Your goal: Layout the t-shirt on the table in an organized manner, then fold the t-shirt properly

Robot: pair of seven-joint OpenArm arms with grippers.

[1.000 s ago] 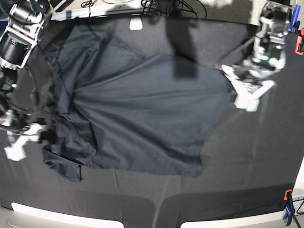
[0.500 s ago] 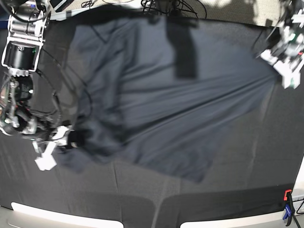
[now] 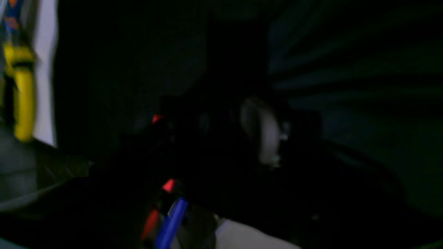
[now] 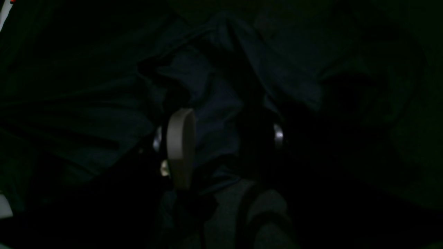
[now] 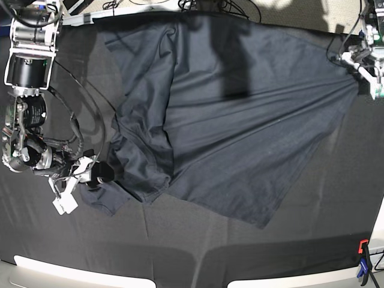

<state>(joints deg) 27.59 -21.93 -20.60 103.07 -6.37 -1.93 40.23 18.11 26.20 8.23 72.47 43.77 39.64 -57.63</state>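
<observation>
The t-shirt (image 5: 240, 120) lies spread on the table (image 5: 312, 240), one side bunched up. It looks soft, light and floppy, so it will sag and wrinkle when pulled. The right gripper (image 5: 75, 180) hovers over the bunched cloth with its fingers (image 4: 180, 148) apart. The left gripper (image 5: 366, 66) is at the far corner; I cannot tell if it holds. Corners and hems are the best spots to grab.

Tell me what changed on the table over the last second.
The left end effector swung out to the base view's upper right, dragging the t-shirt into a taut fan. The right end effector, nothing between its fingers, shifted toward the sleeve. The table cloth and the red-and-blue clamp stayed put.
</observation>
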